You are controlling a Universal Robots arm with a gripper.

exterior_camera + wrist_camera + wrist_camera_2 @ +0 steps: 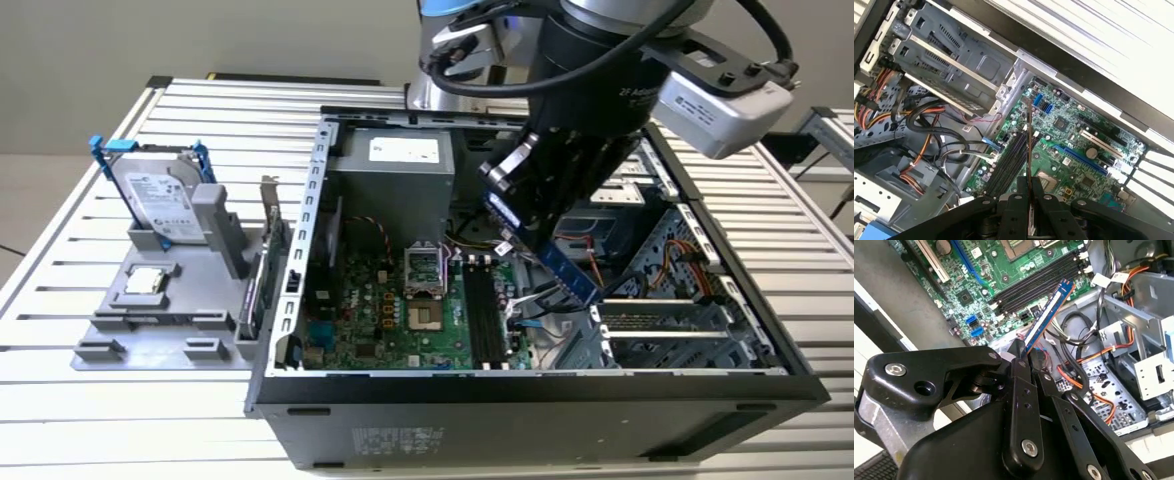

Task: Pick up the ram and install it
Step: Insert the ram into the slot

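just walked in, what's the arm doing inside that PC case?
The arm's pincer is shut on the ram, a blue memory stick, and holds it tilted inside the open computer case. The stick hangs above the motherboard, close to the black memory slots. The slots look empty, and the ram is not seated in any of them yet.

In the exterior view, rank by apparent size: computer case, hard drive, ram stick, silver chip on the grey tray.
1. computer case
2. hard drive
3. ram stick, long but thin, so its place against the drive is unsure
4. silver chip
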